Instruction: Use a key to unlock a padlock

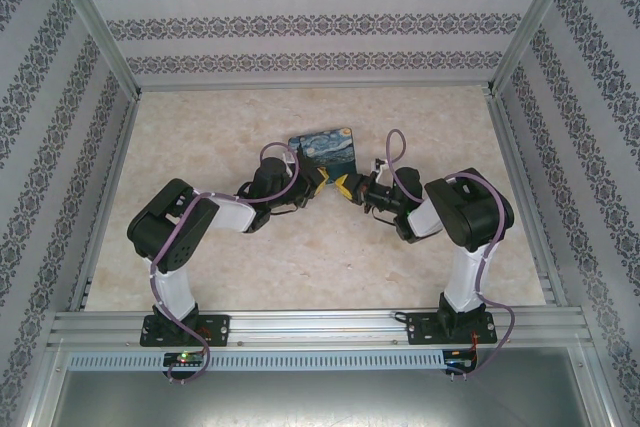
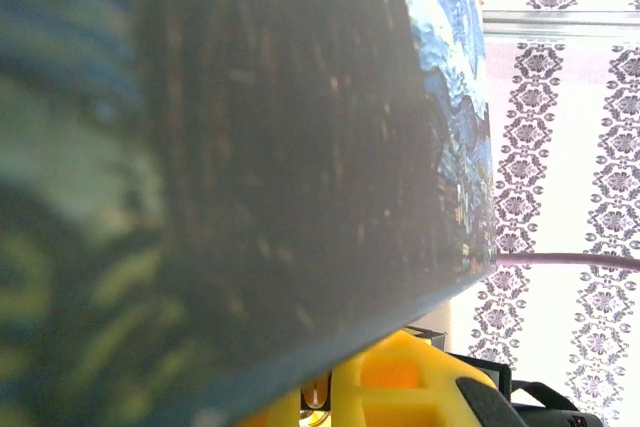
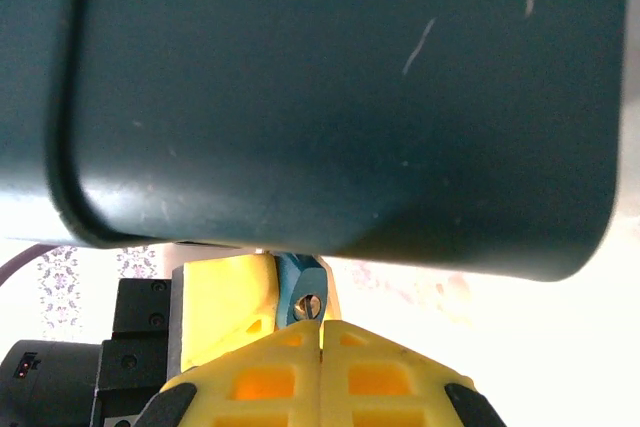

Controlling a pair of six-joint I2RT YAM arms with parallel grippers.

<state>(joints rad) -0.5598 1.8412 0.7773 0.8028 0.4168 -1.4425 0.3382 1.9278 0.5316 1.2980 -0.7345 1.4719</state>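
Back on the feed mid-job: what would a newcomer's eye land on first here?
The blue swirl-patterned tin at the middle of the table, looming dark and close in both wrist views. Just on its near side the left gripper and right gripper meet almost tip to tip. In the right wrist view the right gripper's fingers are pressed shut, with a small blue piece right beyond them.

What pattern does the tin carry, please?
Blue swirls with yellow; tin clearest in top external view.

Overhead view evenly bright; wrist views blur the near tin (image 2: 250,147), backgrounds blown out.
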